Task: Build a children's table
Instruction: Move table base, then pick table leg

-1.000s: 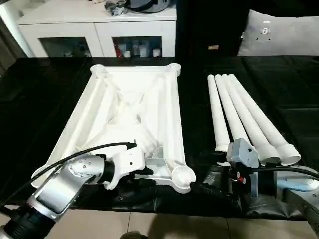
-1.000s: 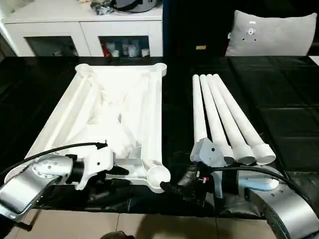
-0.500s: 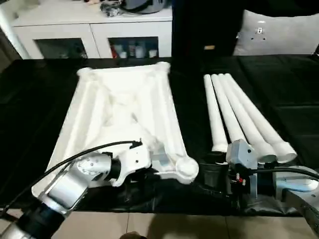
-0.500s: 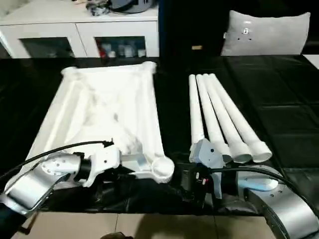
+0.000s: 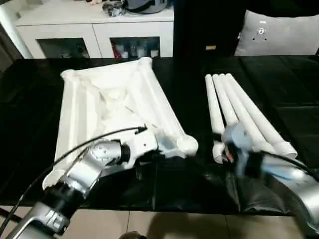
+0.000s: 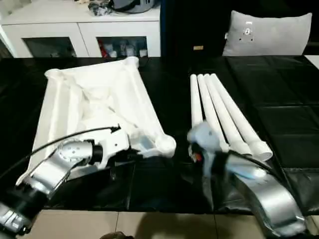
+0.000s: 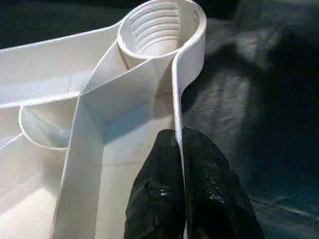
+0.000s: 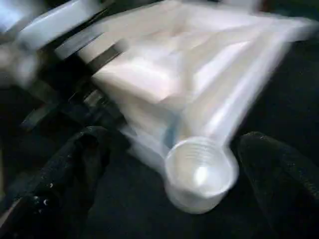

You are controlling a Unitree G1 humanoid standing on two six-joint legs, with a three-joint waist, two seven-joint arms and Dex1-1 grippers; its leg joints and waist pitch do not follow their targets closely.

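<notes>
The children's table top point(image 5: 107, 102) lies upside down on the black worktable, ribs up and skewed, its far end toward the left. My left gripper point(image 7: 178, 137) is shut on the thin rim wall just left of the near right corner socket point(image 5: 187, 144). The socket's threaded inside point(image 7: 159, 25) shows in the left wrist view. Several white legs point(image 5: 239, 112) lie side by side to the right. My right arm point(image 5: 259, 164) is blurred beside their near ends. My right gripper point(image 8: 174, 137) is open wide, its fingers point(image 8: 75, 164) apart on either side of that same socket point(image 8: 199, 174).
The black cover point(image 5: 189, 184) wrinkles near the table's front edge, with tiled floor point(image 5: 149, 224) below it. A white cabinet point(image 5: 94, 25) stands behind the table and a grey cushion point(image 5: 279, 32) sits at the back right.
My left gripper has shut on the rim. The table top has swung, its far end going left and its near right corner moving away from the front edge. My right arm has moved toward that corner.
</notes>
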